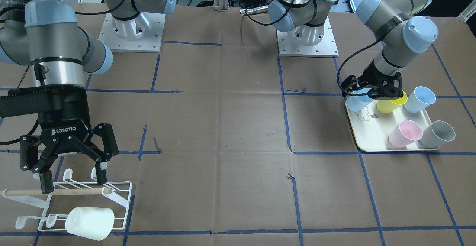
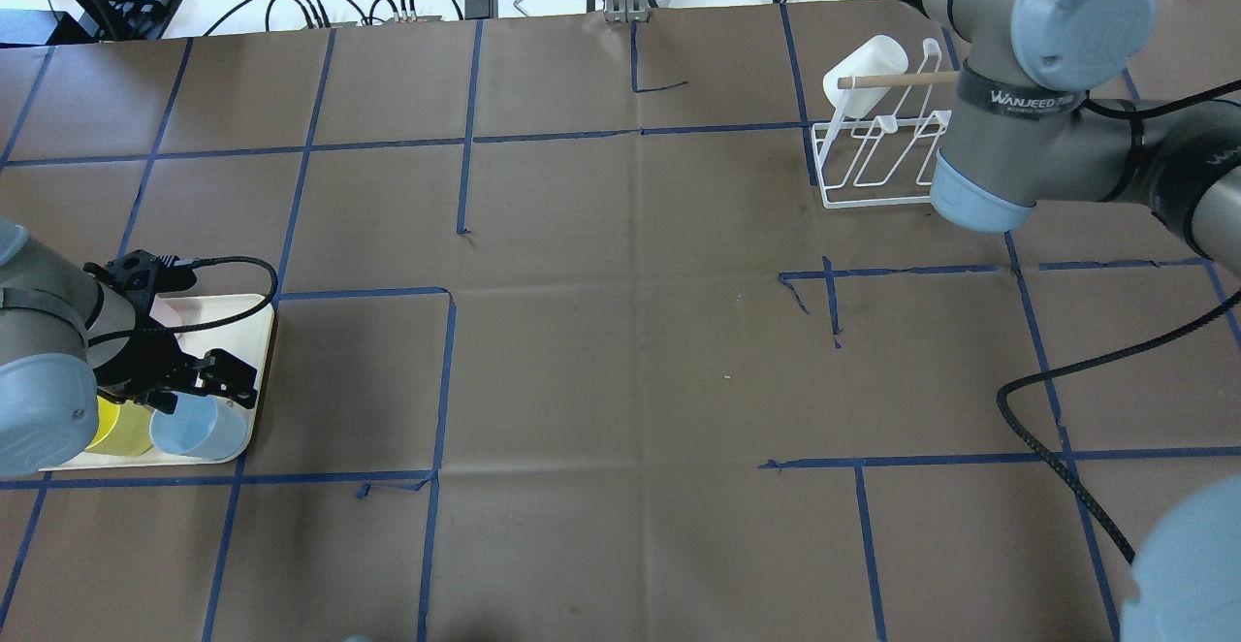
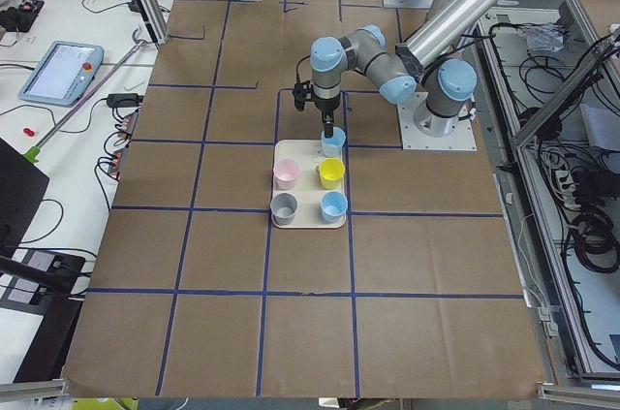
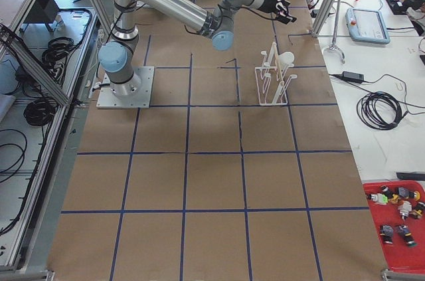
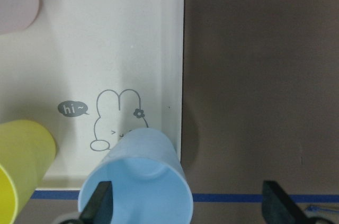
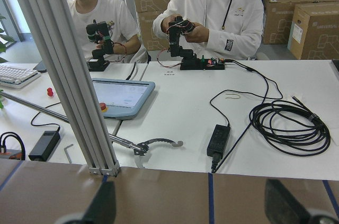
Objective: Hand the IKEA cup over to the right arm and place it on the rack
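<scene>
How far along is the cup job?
Done: one white cup sits on the rack. In hand: the open left gripper is above a blue cup on the tray, not yet gripped. The right gripper hovers open over the rack. Left: grasp, handover, placing.

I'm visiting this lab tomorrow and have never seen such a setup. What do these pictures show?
Two robot arms are bolted to a paper-covered table, each ending in a two-fingered claw. Four pictures come from fixed cameras: across the table, behind the robot, and at each table end; two come from cameras on the wrists. The left claw is open over a light blue cup on a cream tray, not gripping it. The tray also holds a yellow cup, a pink cup, a grey cup and a second blue cup. The right claw hangs open above a white wire rack, where a white cup sits. Its wrist camera looks beyond the table at two people at a desk. Neither claw holds anything.
</scene>
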{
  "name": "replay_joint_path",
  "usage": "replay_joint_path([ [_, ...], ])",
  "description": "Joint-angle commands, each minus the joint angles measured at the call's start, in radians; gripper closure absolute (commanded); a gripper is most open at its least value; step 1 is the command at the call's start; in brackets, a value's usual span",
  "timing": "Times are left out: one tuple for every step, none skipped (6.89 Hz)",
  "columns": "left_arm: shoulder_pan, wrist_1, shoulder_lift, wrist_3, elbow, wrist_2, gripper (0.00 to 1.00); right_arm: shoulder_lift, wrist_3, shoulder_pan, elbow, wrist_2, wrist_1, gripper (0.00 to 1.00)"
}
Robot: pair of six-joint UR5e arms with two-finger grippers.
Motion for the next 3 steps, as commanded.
replay_joint_path([
  [0.001,0.019,-0.002,0.0,-0.019,0.002,0.01,-0.096,0.276,0.021,0.109,0.006,-0.008,0.0],
  [0.002,0.032,-0.003,0.0,-0.018,0.005,0.07,-0.142,0.41,0.023,0.164,0.008,-0.013,0.0],
  [0.002,0.031,-0.005,-0.002,-0.018,0.013,0.37,-0.18,0.57,0.036,0.22,0.011,-0.018,0.0],
])
